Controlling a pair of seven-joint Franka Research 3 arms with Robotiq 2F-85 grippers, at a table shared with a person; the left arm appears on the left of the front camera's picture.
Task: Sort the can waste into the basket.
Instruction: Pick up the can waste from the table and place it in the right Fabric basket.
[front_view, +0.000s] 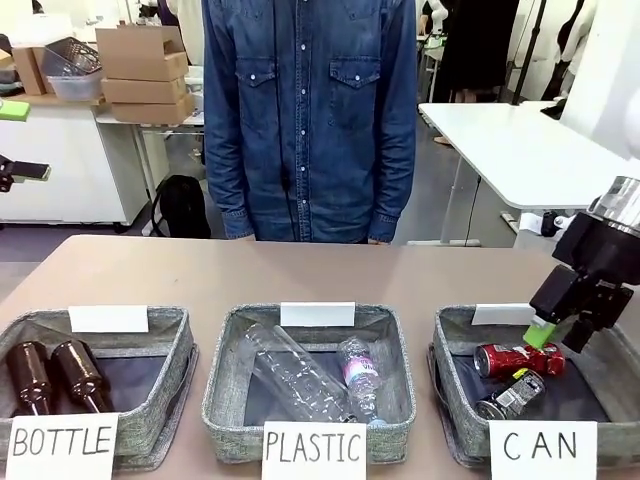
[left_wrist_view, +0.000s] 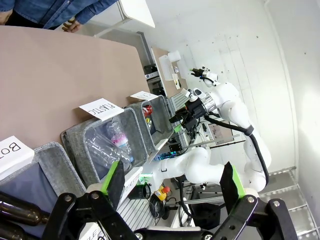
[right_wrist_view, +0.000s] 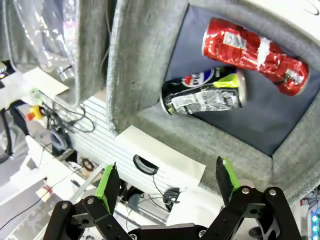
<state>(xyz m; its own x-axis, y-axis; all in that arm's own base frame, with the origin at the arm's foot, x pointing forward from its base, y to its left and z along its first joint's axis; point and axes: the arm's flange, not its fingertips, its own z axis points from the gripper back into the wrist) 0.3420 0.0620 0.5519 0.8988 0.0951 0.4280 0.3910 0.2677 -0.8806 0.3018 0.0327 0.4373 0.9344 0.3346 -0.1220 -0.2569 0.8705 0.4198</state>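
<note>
- The right gripper (front_view: 556, 333) hangs over the CAN basket (front_view: 455, 395), jaws spread wide, holding nothing.
- Below it, the red can (front_view: 518, 358) and dark can (front_view: 510, 394) lie touching on the basket's lining; the sorting looks finished.
- The right wrist view reveals the dark can's print, unclear from the front.
- The left gripper (left_wrist_view: 172, 185) shows wide apart and empty in its own wrist view.

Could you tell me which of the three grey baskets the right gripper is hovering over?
The basket signed "CAN", rightmost in the front view, with the right gripper above it; it holds cans, not bottles.
</note>
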